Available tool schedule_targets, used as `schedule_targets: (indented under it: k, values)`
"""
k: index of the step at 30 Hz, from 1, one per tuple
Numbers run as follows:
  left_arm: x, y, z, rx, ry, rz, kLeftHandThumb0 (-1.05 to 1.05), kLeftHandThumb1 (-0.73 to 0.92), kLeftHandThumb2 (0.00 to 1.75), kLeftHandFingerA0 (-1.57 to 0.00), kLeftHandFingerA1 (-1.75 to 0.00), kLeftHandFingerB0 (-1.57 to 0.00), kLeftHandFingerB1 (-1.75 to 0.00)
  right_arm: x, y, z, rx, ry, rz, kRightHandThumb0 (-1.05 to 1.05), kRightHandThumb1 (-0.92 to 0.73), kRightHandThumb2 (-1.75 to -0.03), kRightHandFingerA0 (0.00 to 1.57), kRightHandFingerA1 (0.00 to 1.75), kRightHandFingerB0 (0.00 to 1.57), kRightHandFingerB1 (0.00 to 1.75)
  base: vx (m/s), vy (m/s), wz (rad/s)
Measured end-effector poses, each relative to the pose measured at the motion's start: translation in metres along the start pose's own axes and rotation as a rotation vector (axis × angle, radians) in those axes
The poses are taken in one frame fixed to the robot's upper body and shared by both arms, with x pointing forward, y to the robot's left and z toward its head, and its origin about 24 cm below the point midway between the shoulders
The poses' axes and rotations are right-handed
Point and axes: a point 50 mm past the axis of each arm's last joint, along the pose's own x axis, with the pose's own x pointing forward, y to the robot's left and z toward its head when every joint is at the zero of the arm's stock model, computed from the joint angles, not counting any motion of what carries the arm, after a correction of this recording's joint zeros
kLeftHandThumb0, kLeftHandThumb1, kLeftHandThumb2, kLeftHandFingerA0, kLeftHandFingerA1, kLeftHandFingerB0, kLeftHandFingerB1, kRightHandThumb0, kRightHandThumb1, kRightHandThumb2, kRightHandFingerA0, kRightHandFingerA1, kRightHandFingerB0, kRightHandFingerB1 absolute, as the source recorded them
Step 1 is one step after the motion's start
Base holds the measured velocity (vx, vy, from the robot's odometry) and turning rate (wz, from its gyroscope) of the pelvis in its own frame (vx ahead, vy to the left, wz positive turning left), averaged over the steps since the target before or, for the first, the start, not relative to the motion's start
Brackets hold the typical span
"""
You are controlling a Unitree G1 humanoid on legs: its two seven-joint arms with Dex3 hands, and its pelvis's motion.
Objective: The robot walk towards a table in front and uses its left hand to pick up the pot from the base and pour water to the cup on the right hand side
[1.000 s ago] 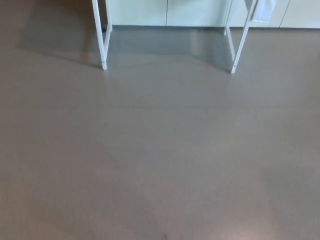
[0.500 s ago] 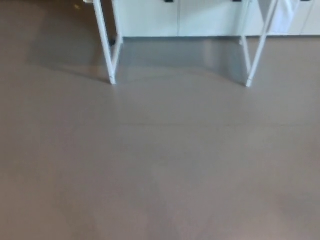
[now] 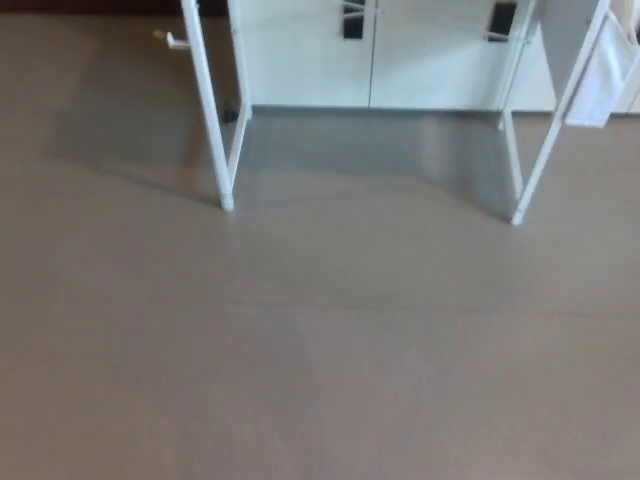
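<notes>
Grey-brown floor (image 3: 320, 380) is filling most of the head view. White bench legs (image 3: 210, 120) are standing at the top, before pale cabinet doors (image 3: 400, 60). Neither hand is showing, and the pot and cup are lying outside the picture.

Before me the floor (image 3: 320, 380) fills the near and middle ground. Ahead, at the far edge of my view, stand the legs of the table: the left leg (image 3: 207, 110) meets the floor on my left, the right leg (image 3: 550, 140) on my right, well apart. Between and behind them runs a row of cabinet doors (image 3: 370, 55). A cloth (image 3: 605, 85) hangs just beside the right leg, on its right. The tabletop is out of my view.
</notes>
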Motion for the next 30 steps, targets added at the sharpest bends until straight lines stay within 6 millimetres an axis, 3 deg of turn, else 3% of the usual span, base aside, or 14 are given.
schedule_targets:
  k: [2, 3, 4, 14, 15, 16, 17, 30]
  values:
    - [0.000, 0.005, 0.006, 0.030, -0.012, 0.015, -0.30, 0.54, 0.56, -0.36, -0.34, -0.35, -0.31, 0.000, 0.002, -0.001, -0.003, -0.002, 0.013, 0.00, -0.39, -0.86, 0.35, 0.61, 0.16, 0.51, 0.49, 0.159, -0.03]
    - [0.000, 0.007, 0.007, 0.036, -0.013, 0.020, -0.30, 0.53, 0.56, -0.33, -0.35, -0.34, -0.32, -0.001, 0.002, -0.002, -0.006, 0.001, 0.012, -0.09, -0.37, -0.83, 0.42, 0.62, 0.17, 0.50, 0.33, 0.155, 0.01]
    - [0.000, 0.008, 0.007, 0.040, -0.013, 0.024, -0.38, 0.48, 0.68, -0.31, -0.42, -0.31, -0.38, -0.001, 0.002, -0.003, -0.012, 0.005, 0.011, -0.09, -0.37, -0.83, 0.37, 0.60, 0.17, 0.50, 0.35, 0.134, 0.05]
    - [-0.008, 0.016, -0.004, 0.096, 0.038, 0.062, -0.39, 0.50, 0.69, -0.35, -0.42, -0.35, -0.40, -0.006, 0.005, -0.021, -0.233, 0.049, -0.011, -0.08, -0.37, -0.83, 0.34, 0.58, 0.17, 0.50, 0.40, -0.053, 0.28]
    - [-0.006, 0.014, -0.002, 0.098, 0.032, 0.056, -0.30, 0.55, 0.57, -0.39, -0.34, -0.38, -0.32, -0.006, 0.005, -0.018, -0.247, 0.035, -0.008, -0.09, -0.37, -0.83, 0.35, 0.58, 0.17, 0.50, 0.46, -0.145, 0.79]
    - [-0.003, 0.011, 0.000, 0.104, 0.021, 0.047, -0.30, 0.55, 0.57, -0.39, -0.34, -0.38, -0.32, -0.006, 0.003, -0.014, -0.266, 0.018, -0.015, -0.09, -0.37, -0.83, 0.35, 0.58, 0.17, 0.50, 0.46, -0.149, 0.26]
    - [-0.003, 0.011, 0.000, 0.106, 0.021, 0.048, -0.38, 0.50, 0.69, -0.34, -0.42, -0.33, -0.40, -0.006, 0.003, -0.014, -0.269, 0.015, -0.016, -0.10, -0.35, -0.83, 0.37, 0.59, 0.18, 0.50, 0.45, -0.147, -0.06]
    - [-0.005, 0.013, -0.005, 0.120, 0.048, 0.066, -0.41, 0.50, 0.70, -0.33, -0.41, -0.32, -0.39, -0.001, -0.002, -0.018, -0.324, 0.018, -0.044, -0.12, -0.35, -0.82, 0.39, 0.60, 0.17, 0.50, 0.37, 0.048, -0.10]
